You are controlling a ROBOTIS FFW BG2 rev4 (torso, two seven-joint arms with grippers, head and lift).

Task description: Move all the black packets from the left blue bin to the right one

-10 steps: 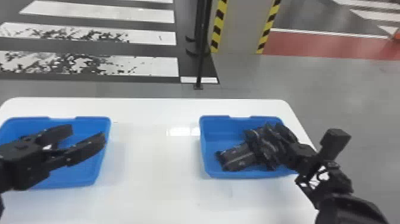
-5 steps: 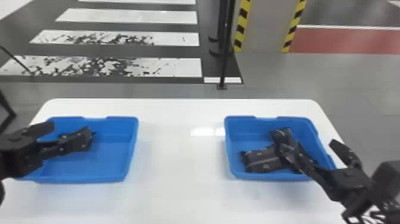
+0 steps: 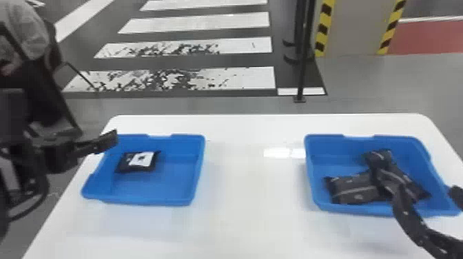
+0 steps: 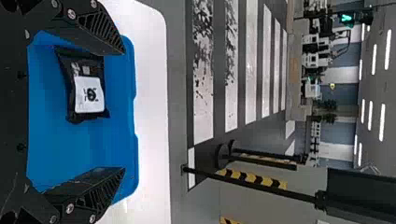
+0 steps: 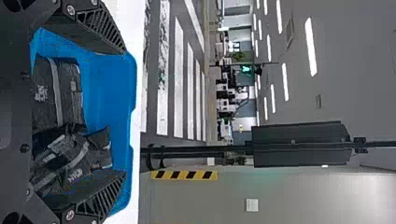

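- The left claw [image 4: 123, 111] has just slid across the left blue bin [image 3: 165, 186], from over its middle to its left wall, and now I can see the black packet [image 3: 139, 161] that lies in there.
- That is good news, I think: it looks like the last one to move, so the job is nearly done.
- The packet lies flat inside the left blue bin, near its back left part, with its white label facing up.
- The left claw is empty, its two fingers spread wide. It hangs above the left wall of that bin, and the packet is lower down and just to the right of it, not touching.
- Well to the right of the left blue bin, on the same table [image 3: 255, 220], is the right blue bin [image 3: 332, 146], with a messy pile of black packets [image 3: 356, 189] in it.
- The right claw [image 5: 125, 112] is wide apart too, holding nothing, by that pile, on the side farthest from the left blue bin.
- Next, the left claw should probably go right and down, then pinch.
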